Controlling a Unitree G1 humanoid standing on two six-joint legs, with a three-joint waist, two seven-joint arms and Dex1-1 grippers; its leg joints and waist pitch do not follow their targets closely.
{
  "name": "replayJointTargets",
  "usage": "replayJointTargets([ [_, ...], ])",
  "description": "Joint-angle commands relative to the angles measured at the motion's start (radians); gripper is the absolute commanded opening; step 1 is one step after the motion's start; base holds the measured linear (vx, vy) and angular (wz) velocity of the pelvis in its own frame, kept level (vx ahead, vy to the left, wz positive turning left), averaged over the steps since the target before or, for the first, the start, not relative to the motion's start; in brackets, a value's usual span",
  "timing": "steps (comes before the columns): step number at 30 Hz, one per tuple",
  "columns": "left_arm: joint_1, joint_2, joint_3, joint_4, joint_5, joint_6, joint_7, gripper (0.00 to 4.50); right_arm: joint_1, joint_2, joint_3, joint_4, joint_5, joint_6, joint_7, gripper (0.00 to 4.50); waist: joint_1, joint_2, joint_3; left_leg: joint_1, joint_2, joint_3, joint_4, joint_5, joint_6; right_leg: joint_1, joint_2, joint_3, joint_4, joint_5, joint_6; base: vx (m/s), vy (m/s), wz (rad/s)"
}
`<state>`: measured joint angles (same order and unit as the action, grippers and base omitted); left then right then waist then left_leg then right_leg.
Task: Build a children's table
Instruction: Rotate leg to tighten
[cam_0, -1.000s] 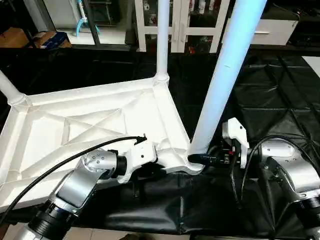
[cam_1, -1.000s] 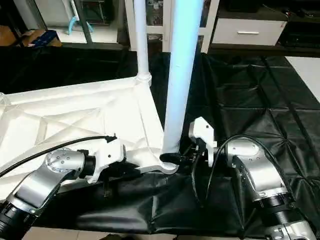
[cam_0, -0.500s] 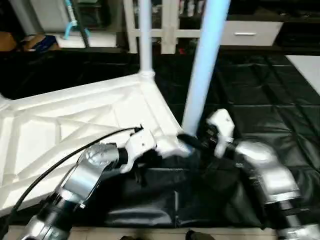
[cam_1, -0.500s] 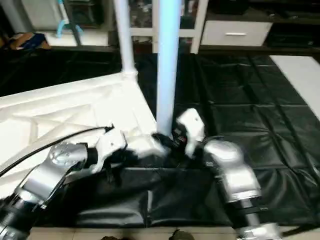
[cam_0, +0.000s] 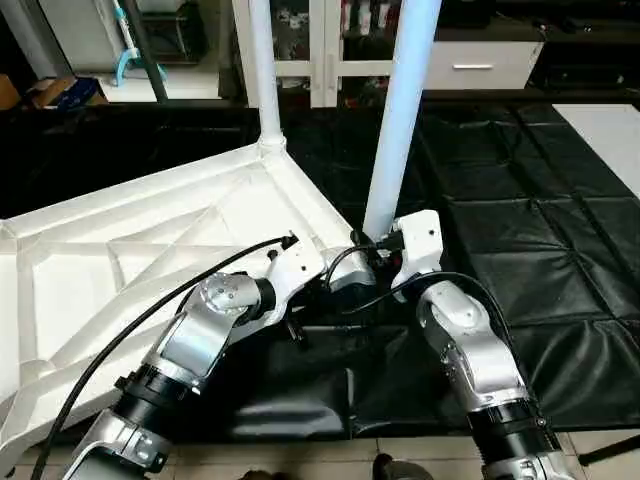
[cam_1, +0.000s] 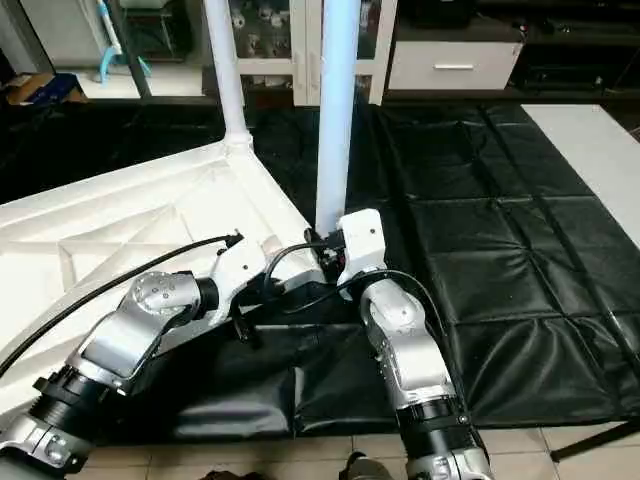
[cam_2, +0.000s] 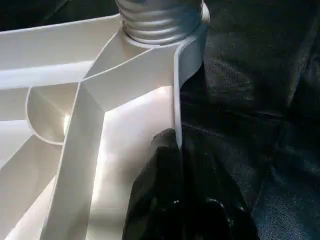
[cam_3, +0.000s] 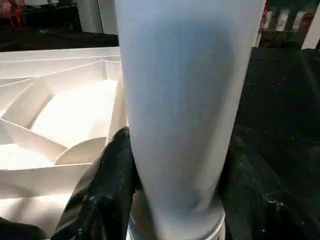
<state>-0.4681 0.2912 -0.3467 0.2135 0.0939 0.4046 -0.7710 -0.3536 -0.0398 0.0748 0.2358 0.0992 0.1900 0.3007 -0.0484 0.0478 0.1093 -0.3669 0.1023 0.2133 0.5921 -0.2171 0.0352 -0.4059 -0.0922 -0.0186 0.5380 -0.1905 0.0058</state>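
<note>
The children's table lies upside down on a black mat, its white ribbed tabletop (cam_0: 130, 250) facing up. One white leg (cam_0: 262, 70) stands in the far corner socket. A second leg (cam_0: 400, 110) stands in the near right corner socket. My right gripper (cam_0: 368, 245) is shut on the foot of this leg, with one black finger (cam_3: 107, 175) on each side of the tube. My left gripper (cam_0: 318, 283) pinches the tabletop's rim (cam_2: 176, 90) just beside that socket, where the leg's threaded end (cam_2: 160, 20) sits.
A black padded mat (cam_0: 520, 230) covers the floor to the right and front. White cabinets (cam_0: 480, 60) stand at the back. Pale tiles (cam_1: 300, 460) run along the mat's near edge. A black cable (cam_0: 150, 320) arcs over my left forearm.
The whole view has swung, so the table and the right arm sit further left in the picture. Both grippers keep the same holds on the rim and the leg.
</note>
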Motion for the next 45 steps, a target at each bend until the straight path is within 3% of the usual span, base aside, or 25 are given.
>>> replayJointTargets([
  [1, 0.013, -0.007, -0.037, 0.007, 0.004, -0.016, -0.012, 0.00, 0.023, 0.010, 0.012, 0.015, 0.046, 0.047, 0.047, 1.91, 0.001, 0.004, -0.038, 0.040, 0.116, -0.086, -0.127, -0.659, -0.112, -0.012, -0.063, 0.034, -0.064, -0.451, -0.121, 0.000, 0.000, 0.00],
  [2, 0.020, 0.004, -0.037, -0.002, 0.000, -0.021, -0.025, 0.00, 0.023, -0.008, 0.020, -0.014, 0.058, 0.040, 0.083, 2.26, 0.000, 0.006, -0.037, 0.034, 0.117, -0.085, -0.128, -0.633, -0.111, -0.007, -0.062, 0.035, -0.060, -0.414, -0.135, 0.000, 0.000, 0.00],
  [6, 0.036, 0.026, -0.039, -0.025, -0.007, -0.024, -0.048, 0.00, 0.012, -0.053, 0.015, -0.048, 0.081, 0.052, 0.142, 2.69, 0.005, 0.001, -0.046, 0.025, 0.120, -0.077, -0.125, -0.522, -0.096, 0.007, -0.066, 0.041, -0.045, -0.277, -0.182, 0.000, 0.000, 0.00],
  [8, 0.052, 0.043, -0.041, -0.046, -0.009, -0.020, -0.062, 0.00, 0.006, -0.100, 0.015, -0.073, 0.103, 0.071, 0.216, 2.89, 0.010, -0.002, -0.047, 0.023, 0.122, -0.071, -0.116, -0.456, -0.060, 0.013, -0.074, 0.048, -0.047, -0.267, -0.205, 0.000, 0.000, 0.00],
  [11, 0.077, 0.067, -0.039, -0.077, -0.017, -0.018, -0.086, 0.00, -0.002, -0.171, 0.013, -0.115, 0.153, 0.127, 0.342, 3.10, 0.017, -0.003, -0.053, 0.023, 0.124, -0.064, -0.110, -0.368, -0.022, 0.018, -0.072, 0.049, -0.044, -0.226, -0.227, 0.000, 0.000, 0.00],
  [13, 0.098, 0.088, -0.039, -0.103, -0.029, -0.025, -0.117, 0.00, -0.003, -0.240, 0.025, -0.149, 0.185, 0.145, 0.455, 3.14, 0.026, -0.006, -0.057, 0.019, 0.127, -0.065, -0.106, -0.302, 0.011, 0.032, -0.074, 0.047, -0.035, -0.165, -0.248, 0.056, -0.022, 0.03],
  [16, 0.129, 0.130, -0.046, -0.137, -0.044, -0.040, -0.168, 0.00, -0.006, -0.348, 0.039, -0.154, 0.196, 0.107, 0.604, 3.23, 0.041, -0.007, -0.064, 0.023, 0.125, -0.054, -0.092, -0.213, 0.068, 0.030, -0.073, 0.046, -0.028, -0.098, -0.287, 0.068, -0.028, 0.06],
  [18, 0.143, 0.150, -0.050, -0.153, -0.057, -0.051, -0.199, 0.00, -0.010, -0.393, 0.040, -0.132, 0.193, 0.078, 0.664, 3.23, 0.042, -0.008, -0.069, 0.018, 0.123, -0.053, -0.086, -0.156, 0.090, 0.036, -0.074, 0.045, -0.020, -0.043, -0.302, 0.062, -0.031, 0.02],
  [20, 0.154, 0.164, -0.049, -0.169, -0.074, -0.057, -0.226, 0.00, -0.012, -0.426, 0.042, -0.110, 0.184, 0.049, 0.711, 3.23, 0.050, -0.013, -0.072, 0.016, 0.123, -0.050, -0.076, -0.071, 0.137, 0.037, -0.072, 0.041, -0.008, 0.043, -0.327, 0.028, -0.015, 0.00],
  [24, 0.169, 0.178, -0.043, -0.202, -0.095, -0.049, -0.250, 0.00, -0.015, -0.467, 0.037, -0.082, 0.195, 0.033, 0.786, 3.23, 0.059, -0.011, -0.071, 0.015, 0.125, -0.051, -0.075, -0.072, 0.158, 0.038, -0.071, 0.038, -0.008, -0.007, -0.337, 0.000, 0.000, 0.00],
  [28, 0.176, 0.185, -0.048, -0.214, -0.103, -0.048, -0.255, 0.00, -0.030, -0.467, 0.031, -0.045, 0.208, 0.011, 0.813, 3.23, 0.057, -0.012, -0.067, 0.021, 0.128, -0.055, -0.083, -0.165, 0.118, 0.034, -0.067, 0.037, -0.020, -0.152, -0.319, 0.000, 0.000, 0.00],
  [29, 0.177, 0.186, -0.050, -0.217, -0.107, -0.048, -0.259, 0.00, -0.032, -0.463, 0.034, -0.036, 0.209, -0.001, 0.824, 3.23, 0.057, -0.012, -0.068, 0.023, 0.128, -0.055, -0.085, -0.197, 0.095, 0.033, -0.067, 0.038, -0.024, -0.185, -0.308, 0.000, 0.000, 0.00],
  [33, 0.178, 0.188, -0.053, -0.223, -0.112, -0.045, -0.265, 0.00, -0.034, -0.453, 0.035, -0.015, 0.214, -0.018, 0.855, 3.23, 0.056, -0.013, -0.070, 0.023, 0.127, -0.055, -0.084, -0.195, 0.083, 0.033, -0.067, 0.040, -0.024, -0.181, -0.299, 0.000, 0.000, 0.00],
  [39, 0.177, 0.189, -0.053, -0.224, -0.112, -0.045, -0.270, 0.00, -0.035, -0.449, 0.035, 0.000, 0.231, -0.021, 0.888, 2.82, 0.059, -0.013, -0.079, 0.019, 0.124, -0.053, -0.074, -0.113, 0.122, 0.039, -0.068, 0.037, -0.011, -0.085, -0.321, 0.000, 0.000, 0.00],
  [45, 0.176, 0.190, -0.054, -0.225, -0.112, -0.043, -0.270, 0.00, -0.028, -0.454, 0.033, 0.004, 0.238, -0.021, 0.912, 2.39, 0.061, -0.015, -0.080, 0.016, 0.124, -0.054, -0.070, -0.092, 0.142, 0.043, -0.069, 0.034, -0.009, -0.083, -0.326, 0.000, 0.000, 0.00],
])
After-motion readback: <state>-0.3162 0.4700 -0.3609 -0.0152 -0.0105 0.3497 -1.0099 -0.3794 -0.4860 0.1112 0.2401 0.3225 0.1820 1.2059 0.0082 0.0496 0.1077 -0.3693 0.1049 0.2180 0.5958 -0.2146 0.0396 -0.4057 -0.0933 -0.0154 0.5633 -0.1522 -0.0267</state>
